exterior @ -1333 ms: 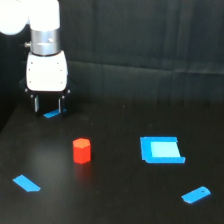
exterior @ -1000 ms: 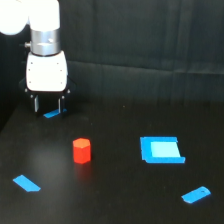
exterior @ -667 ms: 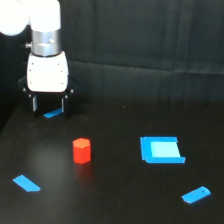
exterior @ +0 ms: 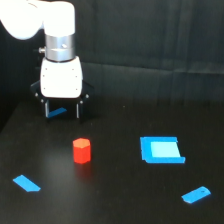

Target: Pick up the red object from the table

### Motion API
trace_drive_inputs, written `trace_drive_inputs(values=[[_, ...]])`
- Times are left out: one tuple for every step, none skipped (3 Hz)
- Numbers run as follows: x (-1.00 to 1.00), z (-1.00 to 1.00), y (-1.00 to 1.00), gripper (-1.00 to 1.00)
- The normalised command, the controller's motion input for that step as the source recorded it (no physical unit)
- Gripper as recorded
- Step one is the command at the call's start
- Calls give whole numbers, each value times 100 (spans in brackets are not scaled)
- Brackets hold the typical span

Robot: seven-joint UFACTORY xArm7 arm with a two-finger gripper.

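Note:
The red object (exterior: 81, 150) is a short orange-red hexagonal block standing upright on the black table (exterior: 115, 200), toward the exterior view's left. My gripper (exterior: 62, 110) hangs behind it and a little to the left, above the table's far part. Its two dark fingers point down and stand apart, open, with nothing held. A small blue piece (exterior: 59, 111) shows through the gap between them, lying on the table behind. The block is clear of the fingers, well in front of them.
A large flat blue square (exterior: 161, 149) lies to the exterior view's right of the block. A small blue strip (exterior: 26, 183) sits near the front left, another (exterior: 196, 194) at the front right. Black draped cloth (exterior: 150, 45) hangs behind the table.
The gripper has shifted slightly toward the exterior view's right and nearer the red block, with its fingers a bit wider. The block and blue pieces have not moved.

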Motion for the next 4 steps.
trace_drive_inputs(values=[[57, 9, -78, 100], [48, 24, -81, 95], [40, 21, -80, 95], [5, 16, -84, 100]])
